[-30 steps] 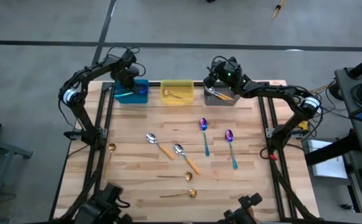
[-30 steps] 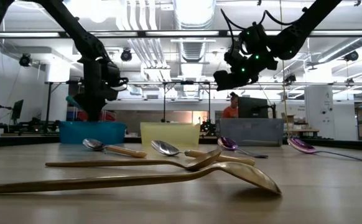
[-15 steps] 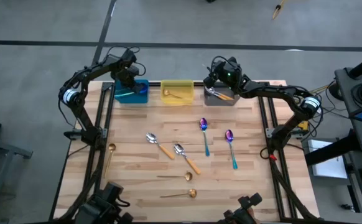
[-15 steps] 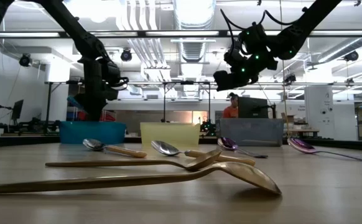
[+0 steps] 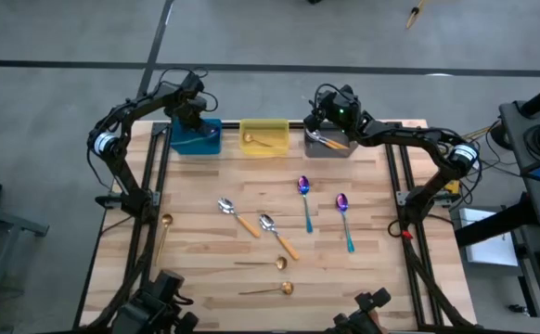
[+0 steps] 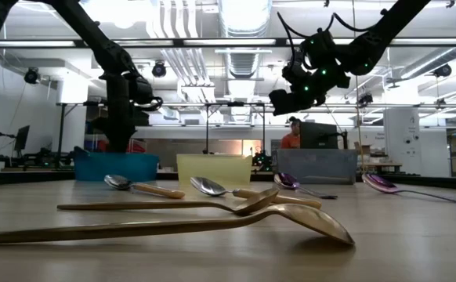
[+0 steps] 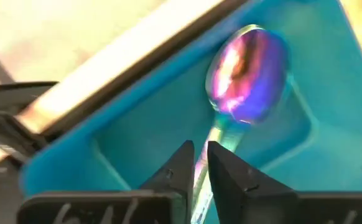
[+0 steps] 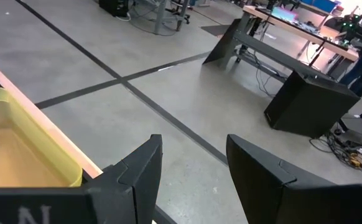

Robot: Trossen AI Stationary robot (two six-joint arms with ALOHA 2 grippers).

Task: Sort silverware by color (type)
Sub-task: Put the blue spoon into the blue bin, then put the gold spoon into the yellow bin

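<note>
My left gripper (image 5: 193, 119) hangs over the blue bin (image 5: 199, 146) at the table's far left. It is just opening and has let go of a purple-blue spoon (image 7: 248, 73), whose bowl lies inside the bin. My right gripper (image 5: 318, 117) is open and holds nothing. It hovers above the gray bin (image 5: 331, 149), in which an orange-handled spoon (image 5: 329, 141) lies. A gold spoon (image 5: 257, 141) lies in the yellow bin (image 5: 264, 127). Flat on the table lie two orange-handled spoons (image 5: 237, 215), two purple-blue spoons (image 5: 305, 199) and two gold spoons (image 5: 268, 289). My left gripper has just let go of the spoon's teal handle (image 7: 213, 138), coming from above and pointing down into the bin. The handle runs along the fingers. The spoon's iridescent bowl (image 7: 249, 74) is down on the blue bin's floor.
A third gold spoon (image 5: 164, 230) lies at the table's left edge by the left arm's rail. The three bins stand in a row along the far edge. Bare wood lies between the bins and the loose spoons. A person (image 6: 291, 138) shows in the room behind.
My left gripper has started to open and let go of the purple-blue spoon in the blue bin. The teal handle, which stuck out beside the gripper above the bin rim a second ago, has sunk out of sight in the low view. My right gripper has kept still.
</note>
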